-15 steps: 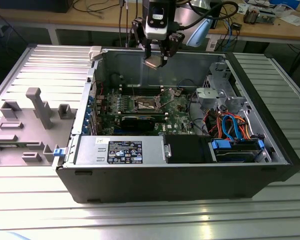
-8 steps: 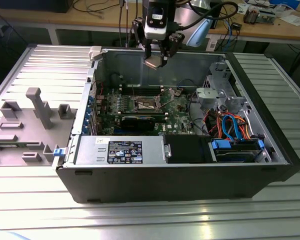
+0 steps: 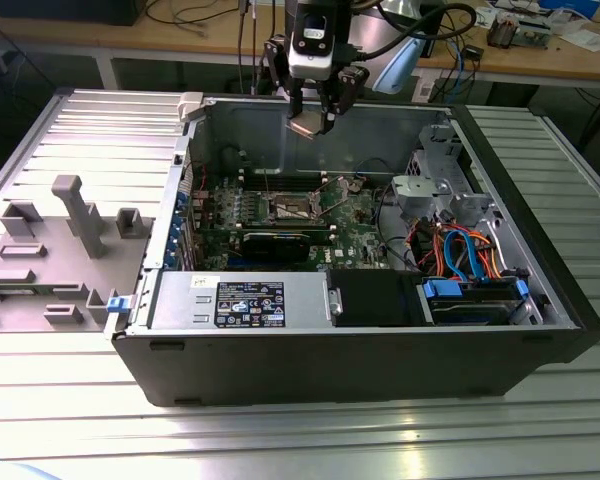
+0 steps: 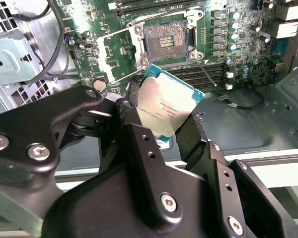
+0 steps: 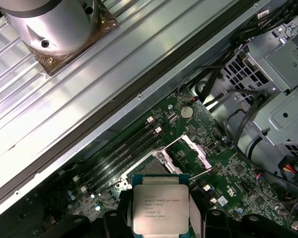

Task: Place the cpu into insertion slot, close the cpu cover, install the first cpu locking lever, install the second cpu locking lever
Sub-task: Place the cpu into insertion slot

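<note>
The tool (image 3: 310, 120) hangs at the upper middle of the exterior view, above the open computer case (image 3: 330, 365) on the ribbed metal desk (image 3: 280, 440). It is clamped on two opposite edges of the cpu (image 4: 166, 106), whose silver top carries lines of dark print. Below, on the green board (image 4: 248, 59), the insertion slot (image 4: 165, 42) lies bare. The cpu cover (image 4: 114, 52) stands swung open just beside it. A black-and-white label (image 3: 250, 303) sits on the grey power supply (image 3: 185, 298), lower middle of the exterior view.
</note>
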Controlling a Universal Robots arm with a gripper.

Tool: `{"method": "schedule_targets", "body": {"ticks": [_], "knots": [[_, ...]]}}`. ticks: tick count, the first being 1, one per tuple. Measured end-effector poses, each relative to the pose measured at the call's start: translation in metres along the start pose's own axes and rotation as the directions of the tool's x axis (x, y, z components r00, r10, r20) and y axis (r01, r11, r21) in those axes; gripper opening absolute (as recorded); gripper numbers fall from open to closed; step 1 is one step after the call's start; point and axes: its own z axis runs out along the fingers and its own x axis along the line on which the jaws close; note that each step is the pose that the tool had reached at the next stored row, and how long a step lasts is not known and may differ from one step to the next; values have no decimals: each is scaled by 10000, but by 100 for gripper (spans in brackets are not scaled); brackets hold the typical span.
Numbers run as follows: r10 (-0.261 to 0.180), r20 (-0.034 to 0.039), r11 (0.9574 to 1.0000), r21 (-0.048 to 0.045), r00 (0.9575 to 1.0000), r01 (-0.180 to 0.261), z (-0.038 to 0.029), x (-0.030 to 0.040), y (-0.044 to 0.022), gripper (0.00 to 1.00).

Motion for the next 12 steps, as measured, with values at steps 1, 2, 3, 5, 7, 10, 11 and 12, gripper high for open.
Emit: {"method": "schedule_targets", "body": {"ticks": [1,2,3,5,7,10,11,12], "knots": [[4,1,10000,-1,10000,-4,0,0,0,54],[8,1,10000,0,10000,-8,0,0,0,54],[12,1,10000,-1,10000,-12,0,0,0,54],[20,2,10000,-1,10000,-20,0,0,0,54],[26,3,10000,-1,10000,-26,0,0,0,54],[72,6,10000,-2,10000,-72,0,0,0,54],[100,9,10000,-2,10000,-100,0,0,0,54],[116,10,9999,-2,9999,-116,0,0,0,54]]}}
